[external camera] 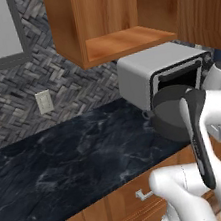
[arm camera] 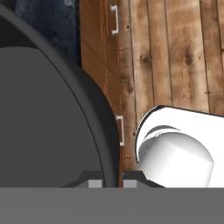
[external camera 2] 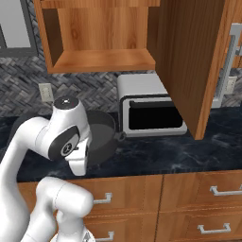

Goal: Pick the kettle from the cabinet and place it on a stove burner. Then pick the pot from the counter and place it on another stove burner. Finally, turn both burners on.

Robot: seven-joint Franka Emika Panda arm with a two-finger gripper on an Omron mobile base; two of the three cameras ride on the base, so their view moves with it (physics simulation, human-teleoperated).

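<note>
2 fingertips [arm camera: 95, 183] of gripper [arm camera: 112, 183] pinch pot [arm camera: 48, 118] rim, above counter [external camera: 65, 160].

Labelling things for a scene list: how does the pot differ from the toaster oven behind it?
The pot is dark grey, round and low; the toaster oven is pale, boxy and taller. The pot is open-topped with a small loop handle; the oven is closed, with a dark front window. Both are over the black counter.

A white toaster oven [external camera 2: 146, 104] below herringbone tile wall [external camera: 53, 86].
</note>
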